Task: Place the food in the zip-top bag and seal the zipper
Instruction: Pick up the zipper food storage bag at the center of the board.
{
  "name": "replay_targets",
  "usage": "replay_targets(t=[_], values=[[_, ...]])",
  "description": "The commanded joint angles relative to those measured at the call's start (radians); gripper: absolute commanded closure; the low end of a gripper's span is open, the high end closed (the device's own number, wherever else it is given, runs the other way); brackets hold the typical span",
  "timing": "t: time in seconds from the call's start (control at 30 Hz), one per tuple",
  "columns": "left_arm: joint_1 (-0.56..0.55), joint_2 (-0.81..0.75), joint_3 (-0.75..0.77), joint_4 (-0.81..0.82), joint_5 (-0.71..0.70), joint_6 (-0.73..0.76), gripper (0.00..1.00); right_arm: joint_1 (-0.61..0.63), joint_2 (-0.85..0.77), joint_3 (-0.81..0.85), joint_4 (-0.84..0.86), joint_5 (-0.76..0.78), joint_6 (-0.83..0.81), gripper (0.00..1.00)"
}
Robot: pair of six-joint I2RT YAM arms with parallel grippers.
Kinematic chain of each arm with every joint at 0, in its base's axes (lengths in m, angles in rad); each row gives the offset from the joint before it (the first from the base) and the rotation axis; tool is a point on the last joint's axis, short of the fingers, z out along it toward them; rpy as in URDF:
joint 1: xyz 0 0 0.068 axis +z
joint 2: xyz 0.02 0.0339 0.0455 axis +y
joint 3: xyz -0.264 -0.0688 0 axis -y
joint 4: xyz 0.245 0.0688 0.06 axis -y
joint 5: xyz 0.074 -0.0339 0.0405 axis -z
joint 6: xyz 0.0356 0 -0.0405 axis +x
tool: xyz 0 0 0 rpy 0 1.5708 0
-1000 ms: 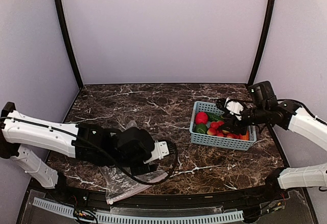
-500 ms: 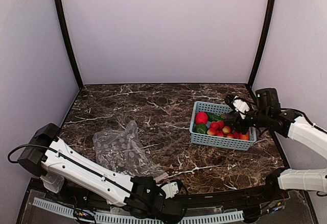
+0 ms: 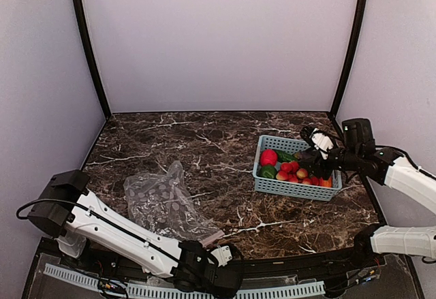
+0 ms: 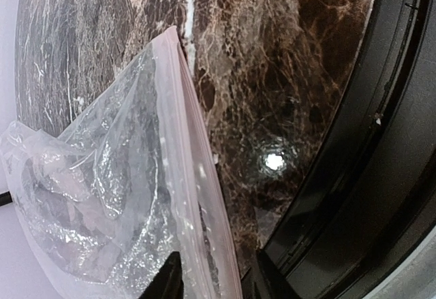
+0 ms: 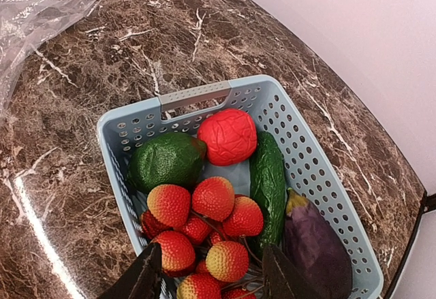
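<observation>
Presently food (image 5: 218,203) sits in blue basket (image 5: 197,95) beneath right gripper (image 5: 212,273), fingers parted, empty; zip-top bag (image 4: 116,197) lies on table (image 4: 272,74), zipper (image 4: 184,135) running between parted fingers of left gripper (image 4: 214,282) (not pinched).

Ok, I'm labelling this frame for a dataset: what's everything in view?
zip-top bag: one, clear, grey-dotted, crumpled, table's near left
zipper: one, pinkish-white, along the bag's near edge
basket: one, light blue, table's right
strawberries: several, red-pink, piled in basket
eggplant: one, purple, in basket
green vegetables: two, one rounded, one long, in basket
red bumpy ball: one, in basket
orange-red piece: one, basket's near-right corner
table: one, dark marble
left gripper: open, astride the zipper
right gripper: open, over the basket
</observation>
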Motion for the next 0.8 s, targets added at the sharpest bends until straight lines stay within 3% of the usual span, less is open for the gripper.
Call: replay_targets(t=[0.0, 0.3, 0.6, 0.77], values=[[-0.001, 0.035, -0.012, -0.003, -0.011, -0.030, 0.64, -0.010, -0.006, -0.010, 0.024, -0.024, 0.007, 0.52], [0.041, 0.132, 0.042, -0.141, -0.122, -0.122, 0.65, -0.010, 0.008, -0.008, 0.017, -0.042, 0.001, 0.52], [0.074, 0.149, 0.104, -0.299, -0.254, -0.219, 0.87, -0.010, 0.010, -0.007, 0.015, -0.051, -0.001, 0.52], [0.107, 0.098, 0.126, -0.344, -0.295, -0.236, 0.93, -0.010, 0.004, -0.006, 0.014, -0.059, -0.003, 0.52]])
